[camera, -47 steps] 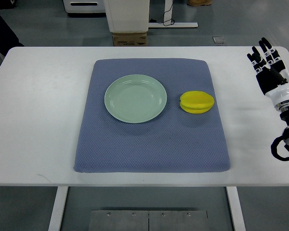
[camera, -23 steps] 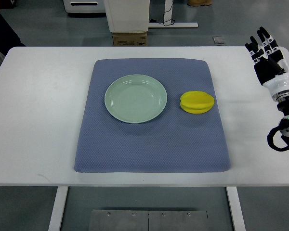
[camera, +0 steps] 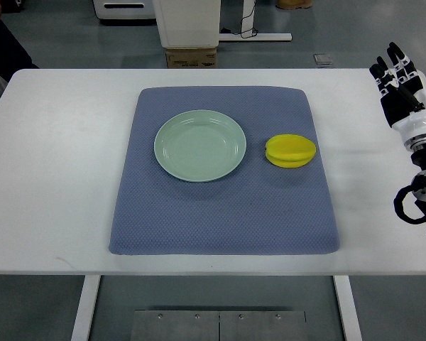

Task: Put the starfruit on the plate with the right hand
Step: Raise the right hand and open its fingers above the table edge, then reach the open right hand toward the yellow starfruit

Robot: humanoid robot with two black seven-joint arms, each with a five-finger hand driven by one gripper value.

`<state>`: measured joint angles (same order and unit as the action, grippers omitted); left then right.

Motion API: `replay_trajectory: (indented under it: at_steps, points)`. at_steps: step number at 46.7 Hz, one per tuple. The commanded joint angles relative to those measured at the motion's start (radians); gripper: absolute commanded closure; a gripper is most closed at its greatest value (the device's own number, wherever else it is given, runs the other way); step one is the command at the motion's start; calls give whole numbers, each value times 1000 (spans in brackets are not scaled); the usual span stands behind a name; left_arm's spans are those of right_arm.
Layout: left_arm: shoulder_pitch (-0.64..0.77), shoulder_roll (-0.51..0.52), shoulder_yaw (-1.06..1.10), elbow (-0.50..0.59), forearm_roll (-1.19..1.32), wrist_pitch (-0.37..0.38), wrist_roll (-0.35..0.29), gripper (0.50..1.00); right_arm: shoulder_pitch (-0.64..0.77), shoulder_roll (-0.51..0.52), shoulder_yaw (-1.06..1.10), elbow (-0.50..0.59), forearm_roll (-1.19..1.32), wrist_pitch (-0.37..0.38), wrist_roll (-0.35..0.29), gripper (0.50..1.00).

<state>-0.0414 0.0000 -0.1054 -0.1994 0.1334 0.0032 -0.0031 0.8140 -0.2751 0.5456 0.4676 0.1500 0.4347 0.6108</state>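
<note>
Top view of the work area. The white surface (camera: 57, 177) carries a blue-grey mat (camera: 220, 220), which holds both task objects. The pale green plate (camera: 199, 145) lies on the mat well to the left of the right hand (camera: 397, 89) and is bare. The starfruit (camera: 290, 150) rests on the mat between the plate and the hand, just beside the plate's right rim but apart from it, and well clear of the hand.

The right hand hovers over the surface's far right corner, off the mat, its dark fingers (camera: 395, 57) extended and slightly spread, holding nothing; its white wrist and a loop of black cable trail toward the picture's right edge. The left arm is not in view.

Progress: judged from this layout, the task is at its start. Nothing is grasped and nothing is on the plate. Left to do are the reach toward the starfruit, the grasp, the lift, the short carry leftward from the hand's side, and the release onto the plate.

The starfruit is bright yellow, rounded and flattish in outline, with lengthwise ridges visible as a dark groove across its middle; it looks smooth and possibly plastic.
</note>
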Motion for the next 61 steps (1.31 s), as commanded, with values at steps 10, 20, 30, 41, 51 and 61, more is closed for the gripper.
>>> replay_trajectory:
  at_steps: [10,20,30,41,51,61]
  points:
    - [0,0,0,0,-1,0,0,500,-22,-13,-3,13,-1,127,0,500]
    - [0,0,0,0,-1,0,0,500,-41,-18,-30,51,-10,131,0,500]
    - [0,0,0,0,0,0,0,500,-64,-211,-128,357,-121,-34,0,500]
    - [0,0,0,0,0,0,0,500,-68,-341,-159,554,-297,-139,0,500]
    - [0,0,0,0,0,0,0,500,-67,-360,-236,579,-500,-270,0,500]
    - [0,0,0,0,0,0,0,500,-59,-362,-317,655,-641,-473,0,500]
